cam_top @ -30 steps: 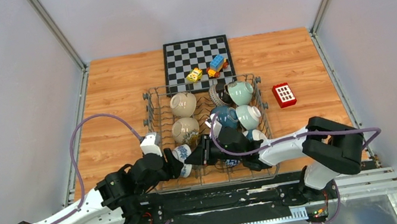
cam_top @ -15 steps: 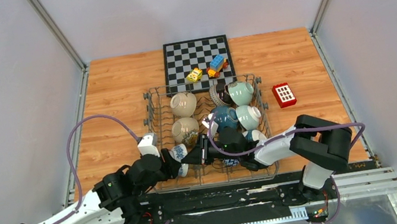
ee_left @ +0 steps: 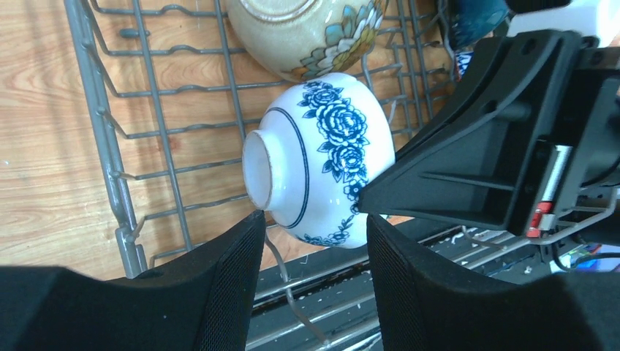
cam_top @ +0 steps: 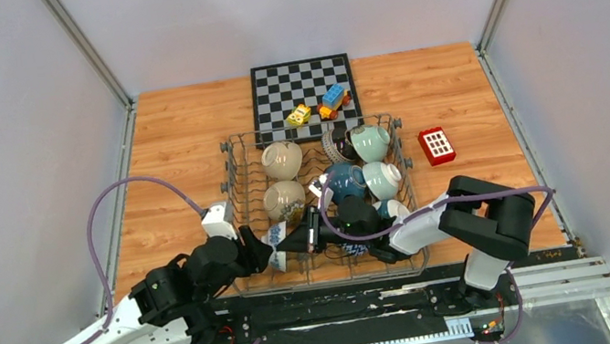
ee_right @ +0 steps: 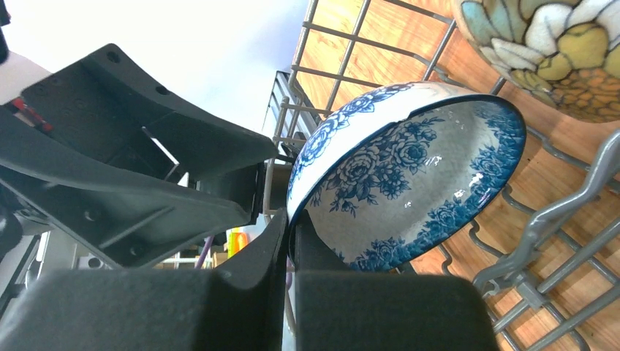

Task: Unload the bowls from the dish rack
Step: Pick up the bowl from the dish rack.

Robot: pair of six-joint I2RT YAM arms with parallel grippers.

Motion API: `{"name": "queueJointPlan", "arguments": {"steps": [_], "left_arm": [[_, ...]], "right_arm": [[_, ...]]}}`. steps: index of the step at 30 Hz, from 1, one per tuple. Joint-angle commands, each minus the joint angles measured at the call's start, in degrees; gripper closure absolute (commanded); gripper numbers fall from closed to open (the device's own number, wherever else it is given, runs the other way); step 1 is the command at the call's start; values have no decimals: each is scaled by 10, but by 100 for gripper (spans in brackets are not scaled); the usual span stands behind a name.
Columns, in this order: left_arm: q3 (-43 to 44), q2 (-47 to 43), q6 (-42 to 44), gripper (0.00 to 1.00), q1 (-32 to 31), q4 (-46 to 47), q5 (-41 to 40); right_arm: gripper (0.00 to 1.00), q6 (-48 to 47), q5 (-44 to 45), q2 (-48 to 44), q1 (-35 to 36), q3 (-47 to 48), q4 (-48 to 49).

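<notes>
Blue-and-white bowl [ee_left: 318, 161] lies on its side in the dish rack's [ee_left: 110, 146] near-left part, just beside a cream flowered bowl [ee_left: 307, 29]. My right gripper [ee_right: 289, 234] is clamped on its rim. My left gripper [ee_left: 314, 227] has its fingers apart, flanking the bowl's foot end, contact unclear

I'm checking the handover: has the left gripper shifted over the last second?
Yes. The left gripper has drawn back to the left in the top view, and its wrist now sits farther outside the left edge of the dish rack.
</notes>
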Motion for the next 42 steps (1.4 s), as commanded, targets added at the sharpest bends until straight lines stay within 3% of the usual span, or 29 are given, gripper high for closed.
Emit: {"name": "queueJointPlan", "arguments": {"steps": [1, 8, 17, 25, 37, 42], "left_arm": [[34, -14, 0, 44, -4, -31, -25], [64, -30, 7, 42, -4, -66, -51], [114, -33, 14, 37, -4, -100, -78], [137, -45, 18, 33, -4, -117, -96], [181, -48, 17, 13, -4, -144, -150], [194, -48, 22, 1, -4, -141, -165]], "right_arm": [[100, 1, -15, 9, -5, -12, 32], [100, 2, -31, 15, -6, -8, 58], [100, 36, -75, 70, -7, 17, 169], [100, 36, -103, 67, -6, 35, 184], [100, 13, -133, 11, -6, 50, 145], [100, -33, -144, -57, -7, 47, 45]]}}
